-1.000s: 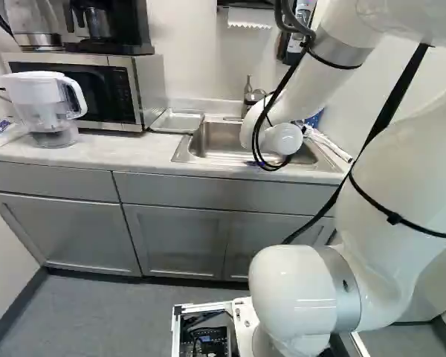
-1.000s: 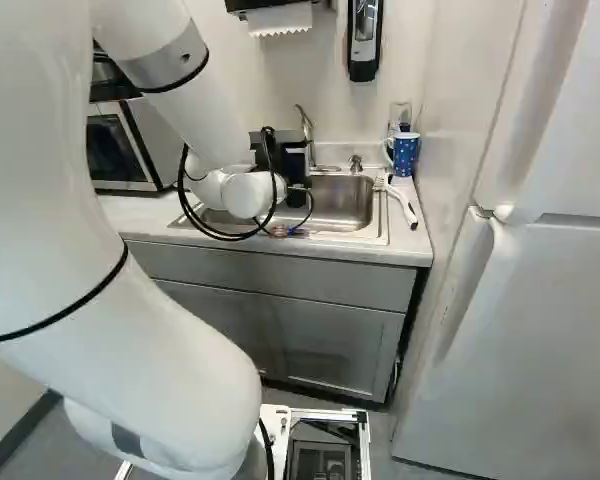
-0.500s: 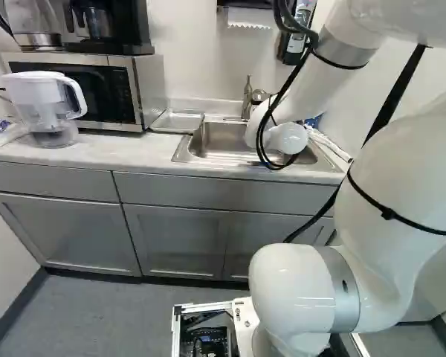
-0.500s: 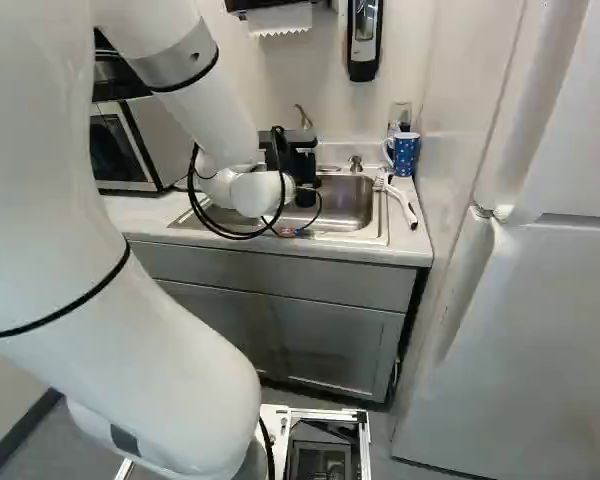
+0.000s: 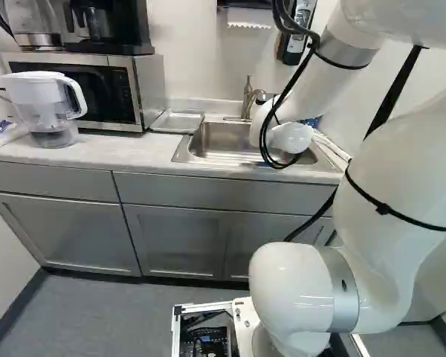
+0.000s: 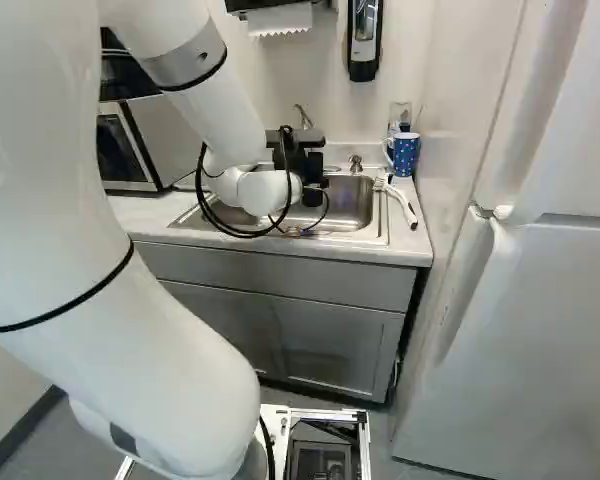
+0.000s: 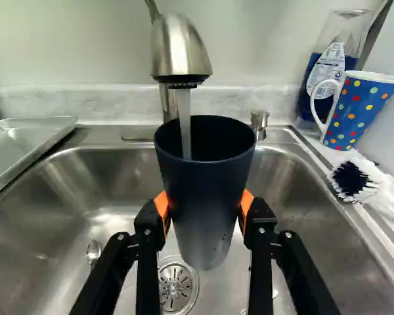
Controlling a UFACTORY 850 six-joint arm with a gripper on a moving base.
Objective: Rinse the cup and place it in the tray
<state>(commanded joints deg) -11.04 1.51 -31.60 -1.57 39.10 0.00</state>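
Black parts of my gripper [image 6: 302,160] show over the sink in the right base view; the wrist hides its fingertips there. In the wrist view my gripper [image 7: 205,209] is shut on the dark cup [image 7: 207,190], an orange pad on either side. The cup is upright, mouth up, over the sink [image 7: 59,197]. A stream of water [image 7: 184,121] runs from the faucet [image 7: 177,49] into it. Beside the sink, the metal tray [image 5: 178,120] lies on the counter; its edge also shows in the wrist view.
A blue dotted mug [image 7: 358,108] and a bottle [image 7: 331,62] stand beside the sink, near a brush [image 7: 354,180]. Spoons lie in the basin near the drain [image 7: 175,287]. The microwave [image 5: 89,89] and water pitcher [image 5: 48,108] stand beyond the tray.
My wrist and gripper have shifted a little to the right in both base views, uncovering more of the faucet in the left base view. The base has stayed put.
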